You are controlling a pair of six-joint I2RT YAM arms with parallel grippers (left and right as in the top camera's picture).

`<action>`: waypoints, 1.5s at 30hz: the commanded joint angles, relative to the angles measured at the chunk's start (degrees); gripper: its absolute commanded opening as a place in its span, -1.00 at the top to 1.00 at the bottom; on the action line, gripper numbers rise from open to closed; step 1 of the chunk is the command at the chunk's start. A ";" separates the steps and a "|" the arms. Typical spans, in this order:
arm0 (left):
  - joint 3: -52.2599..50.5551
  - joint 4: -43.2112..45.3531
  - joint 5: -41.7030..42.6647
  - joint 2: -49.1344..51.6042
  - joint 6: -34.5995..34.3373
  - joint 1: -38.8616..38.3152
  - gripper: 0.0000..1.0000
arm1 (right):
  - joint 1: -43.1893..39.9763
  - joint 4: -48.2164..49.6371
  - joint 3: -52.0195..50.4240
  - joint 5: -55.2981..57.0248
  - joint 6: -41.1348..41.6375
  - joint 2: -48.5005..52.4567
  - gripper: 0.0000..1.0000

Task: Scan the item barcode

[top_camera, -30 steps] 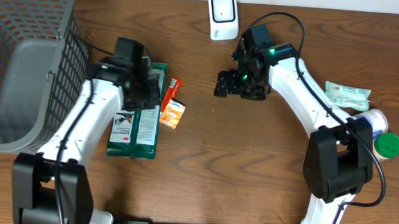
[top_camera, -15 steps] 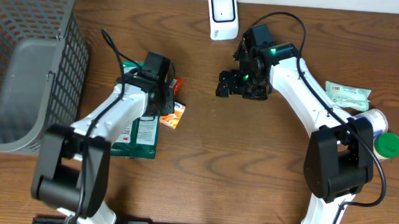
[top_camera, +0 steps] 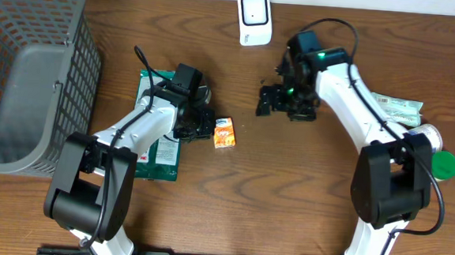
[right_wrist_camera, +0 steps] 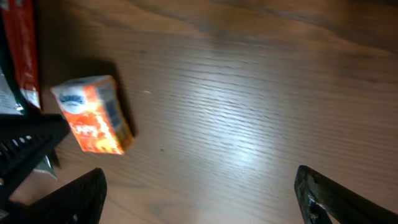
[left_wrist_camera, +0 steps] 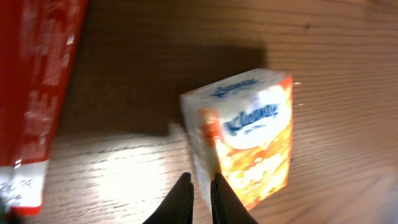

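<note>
A small orange and white tissue pack [top_camera: 224, 132] lies flat on the wooden table; it also shows in the left wrist view [left_wrist_camera: 249, 134] and the right wrist view [right_wrist_camera: 93, 115]. My left gripper [top_camera: 205, 126] is shut, its tips [left_wrist_camera: 201, 177] low against the pack's left edge, and nothing is held. A white barcode scanner [top_camera: 254, 18] stands at the back centre. Right of the pack and below the scanner, my right gripper [top_camera: 288, 101] hangs open above bare wood [right_wrist_camera: 199, 173] with nothing between its fingers.
A green package [top_camera: 155, 143] lies under my left arm, with a red packet [left_wrist_camera: 37, 87] beside it. A grey mesh basket [top_camera: 25, 68] fills the back left. At the right edge sit a green and white sachet [top_camera: 395, 110] and a green-lidded can [top_camera: 435, 156].
My left gripper swung right from over the green package to the tissue pack, and the pack slid right and turned. My right gripper shifted slightly right.
</note>
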 commanded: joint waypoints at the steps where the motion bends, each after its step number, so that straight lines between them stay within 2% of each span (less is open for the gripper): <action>1: -0.11 1.51 1.77 -0.59 0.33 -0.11 0.70 | -2.62 -1.40 -0.26 -1.90 -3.08 -0.04 -0.85; 8: 2.01 0.42 4.11 -0.63 0.76 -0.11 0.78 | -6.82 -1.88 -0.26 -1.88 -4.96 -0.04 -0.85; 11: 2.43 0.15 6.56 -0.61 1.49 -0.11 0.78 | -6.86 -1.64 -0.26 -1.88 -5.25 -0.04 -0.85; 20: 1.05 -1.38 6.67 1.11 3.82 -0.11 0.78 | -4.83 -0.76 -1.09 -2.75 -5.35 -0.02 -0.84; 26: 1.05 -2.45 2.75 1.88 3.80 -0.11 0.78 | -3.26 0.26 -3.10 -5.57 -5.40 -0.04 -0.84; 34: 1.01 -2.86 -2.16 1.90 3.78 -0.11 0.78 | 0.11 9.92 -10.64 -15.85 -5.44 -0.04 -0.81; 41: 1.01 -2.82 -2.16 1.92 3.80 -0.11 0.78 | 3.91 17.84 -15.28 -19.80 -5.31 -0.04 -0.65; 45: 1.01 -2.80 -2.19 1.92 3.78 -0.11 0.78 | 6.12 21.92 -17.03 -20.33 -4.35 -0.04 -0.30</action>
